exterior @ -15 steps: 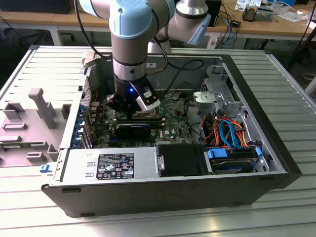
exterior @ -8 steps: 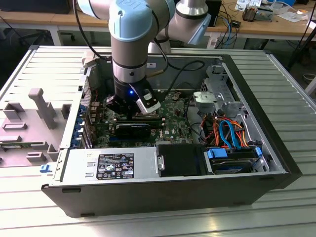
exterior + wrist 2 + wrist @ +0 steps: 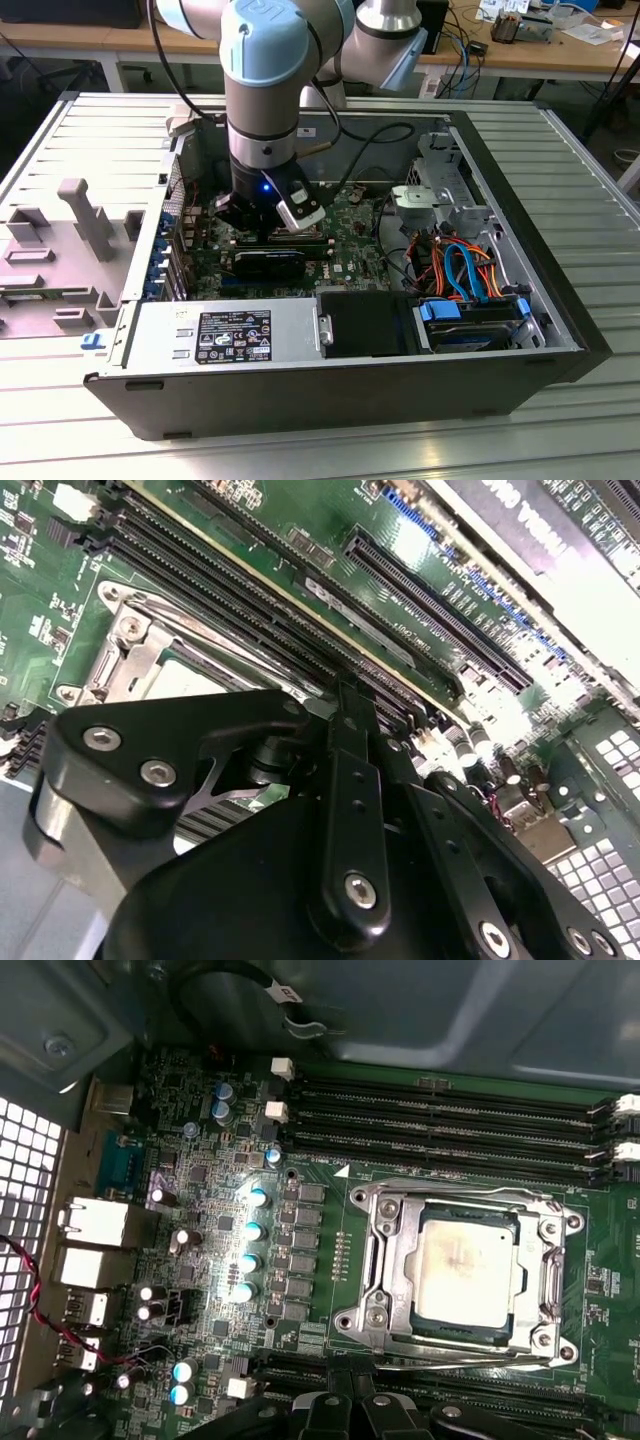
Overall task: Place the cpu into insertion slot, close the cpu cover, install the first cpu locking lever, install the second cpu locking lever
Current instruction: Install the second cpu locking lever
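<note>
So we've got one arm here, reaching down into an open PC case [image 3: 560,330] that lies on its side on a ribbed metal table [image 3: 560,440]. One gripper [image 3: 262,222] hangs right over the motherboard [image 3: 350,235]; in the exterior view its black body blocks the socket area, and the pincer is pressed together, not pinching anything.

In the first wrist view we count one cpu [image 3: 465,1272], silver-grey top, sitting flat in the one insertion slot [image 3: 372,1260] on the green board. One cpu cover [image 3: 402,1260] lies down around the chip as a shiny frame, with the chip showing through its window. A thin locking lever [image 3: 470,1364] runs along the socket edge nearest the gripper; we can't tell if it's latched.

Around it: four long black memory slots [image 3: 450,1125] beside the socket and more dark slots on its other side. There are rows of small round capacitors [image 3: 250,1260] and rear ports [image 3: 95,1225] next to a perforated metal wall.

In the exterior view there's one power supply [image 3: 225,335] with one label, plus orange and blue cables [image 3: 465,270] by a drive cage. The print isn't readable.
</note>
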{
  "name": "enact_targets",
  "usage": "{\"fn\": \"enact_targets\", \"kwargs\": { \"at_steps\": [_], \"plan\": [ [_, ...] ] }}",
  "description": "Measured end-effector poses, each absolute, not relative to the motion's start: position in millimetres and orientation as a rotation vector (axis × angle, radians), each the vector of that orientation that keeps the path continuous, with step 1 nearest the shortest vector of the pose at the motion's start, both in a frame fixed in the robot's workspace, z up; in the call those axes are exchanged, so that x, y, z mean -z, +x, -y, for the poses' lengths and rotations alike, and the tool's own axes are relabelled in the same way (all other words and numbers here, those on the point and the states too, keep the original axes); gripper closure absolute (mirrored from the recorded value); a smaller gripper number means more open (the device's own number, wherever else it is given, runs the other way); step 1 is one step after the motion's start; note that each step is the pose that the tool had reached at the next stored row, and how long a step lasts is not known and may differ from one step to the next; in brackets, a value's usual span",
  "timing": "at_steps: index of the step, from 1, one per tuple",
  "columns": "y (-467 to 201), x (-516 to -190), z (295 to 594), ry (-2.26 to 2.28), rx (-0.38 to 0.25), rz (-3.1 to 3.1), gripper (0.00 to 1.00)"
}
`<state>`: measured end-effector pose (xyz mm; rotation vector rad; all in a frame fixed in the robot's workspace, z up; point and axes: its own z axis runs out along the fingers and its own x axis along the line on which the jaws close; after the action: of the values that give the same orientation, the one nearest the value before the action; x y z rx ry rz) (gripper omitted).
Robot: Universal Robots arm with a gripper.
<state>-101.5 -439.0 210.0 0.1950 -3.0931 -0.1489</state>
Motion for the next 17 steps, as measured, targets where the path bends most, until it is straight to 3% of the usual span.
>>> {"fn": "enact_targets", "kwargs": {
  "at_steps": [17],
  "plan": [
    [-101.5, -201.8, 430.3, 0.197, 0.176, 3.092, 0.89]
  ]
}}
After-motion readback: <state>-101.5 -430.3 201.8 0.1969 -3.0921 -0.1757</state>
